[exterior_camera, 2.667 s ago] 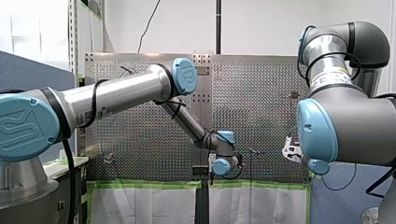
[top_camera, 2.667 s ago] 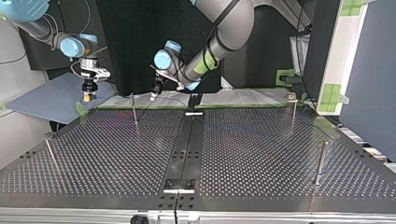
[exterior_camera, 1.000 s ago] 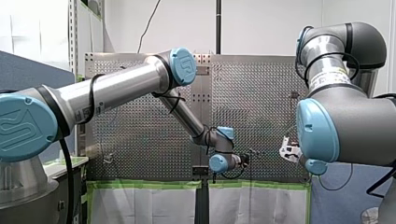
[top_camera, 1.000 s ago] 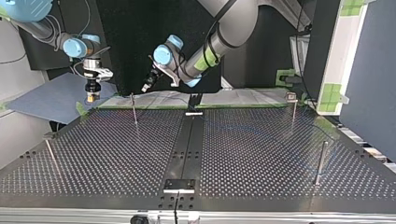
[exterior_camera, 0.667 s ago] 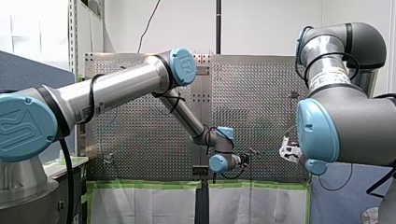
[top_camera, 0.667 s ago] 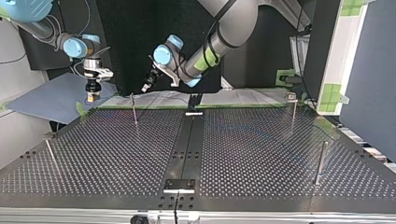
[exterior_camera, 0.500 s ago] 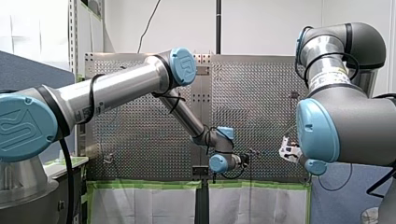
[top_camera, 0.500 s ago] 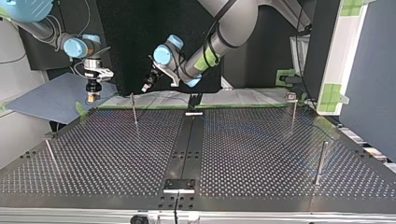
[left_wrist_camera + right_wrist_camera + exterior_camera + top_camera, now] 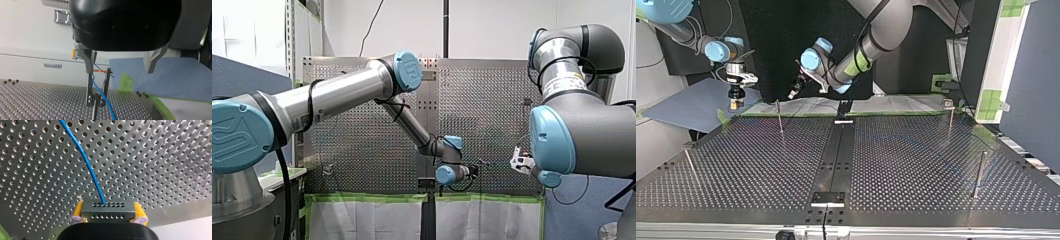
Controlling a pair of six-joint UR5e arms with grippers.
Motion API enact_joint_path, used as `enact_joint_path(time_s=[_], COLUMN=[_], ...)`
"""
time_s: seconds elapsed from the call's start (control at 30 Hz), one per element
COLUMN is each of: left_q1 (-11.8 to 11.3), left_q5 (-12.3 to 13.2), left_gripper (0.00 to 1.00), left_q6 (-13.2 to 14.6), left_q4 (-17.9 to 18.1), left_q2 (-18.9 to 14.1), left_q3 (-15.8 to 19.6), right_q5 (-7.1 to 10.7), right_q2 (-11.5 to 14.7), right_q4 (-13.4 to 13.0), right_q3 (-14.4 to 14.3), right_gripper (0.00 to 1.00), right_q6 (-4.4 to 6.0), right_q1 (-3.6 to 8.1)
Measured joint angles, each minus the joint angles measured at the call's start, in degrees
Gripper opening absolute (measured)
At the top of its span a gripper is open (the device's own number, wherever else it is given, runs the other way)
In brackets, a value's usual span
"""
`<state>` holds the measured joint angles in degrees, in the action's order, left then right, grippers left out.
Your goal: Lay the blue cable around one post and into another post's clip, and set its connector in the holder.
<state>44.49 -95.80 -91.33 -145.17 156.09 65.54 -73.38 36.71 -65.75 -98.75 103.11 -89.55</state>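
In the right wrist view my right gripper point(image 9: 107, 217) is shut on the dark connector block point(image 9: 107, 208), a yellow pad point(image 9: 78, 210) on each side. The blue cable point(image 9: 85, 157) runs from the block out over the perforated table. In the top view this gripper point(image 9: 736, 103) hangs at the far left edge of the table. My left gripper point(image 9: 119, 71) is open and holds nothing. Just ahead of it stands a clip post point(image 9: 106, 82) with the blue cable point(image 9: 102, 96) lying in its fork. In the top view it point(image 9: 793, 93) hovers tilted above that post point(image 9: 779, 116).
More thin posts stand on the table point(image 9: 916, 170): one at the top view's left point(image 9: 691, 167), two at its right point(image 9: 950, 117) point(image 9: 979, 172). A black plate point(image 9: 827, 198) sits at the near middle edge. Green tape point(image 9: 372, 198) lines the table edge by the arms.
Since the oldest frames my left gripper has moved closer to the post and tilted toward the top view's left. Over the last second neither arm has visibly moved.
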Motion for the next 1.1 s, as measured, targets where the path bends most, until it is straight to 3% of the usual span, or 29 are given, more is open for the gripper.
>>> enact_joint_path(time_s=[0.23,0.37,0.8,0.93,1.1], left_q1=[0.2,0.38,0.9,-0.02,-2.37], left_q5=[-2.47,-3.68,-7.79,-9.12,-8.45], left_gripper=[1.0,1.0,1.0,1.0,1.0], left_q6=[0.46,0.71,-0.65,-2.42,-4.72], left_q4=[-2.1,-1.6,4.65,6.71,9.39], left_q2=[-1.97,-3.72,-10.28,-12.33,-15.02], left_q3=[0.99,2.63,9.17,11.22,13.92], right_q5=[0.02,0.06,-0.08,-0.17,-0.08], right_q2=[-0.05,-0.07,-0.16,-0.2,-0.25], right_q4=[0.0,0.0,0.22,0.07,-0.19], right_q3=[0.0,0.0,-0.01,-0.01,-0.01], right_gripper=[0.0,0.0,0.0,0.0,0.0], right_q6=[0.04,0.07,0.48,1.36,2.19], right_q1=[-0.05,-0.05,-0.23,-0.28,-0.31])
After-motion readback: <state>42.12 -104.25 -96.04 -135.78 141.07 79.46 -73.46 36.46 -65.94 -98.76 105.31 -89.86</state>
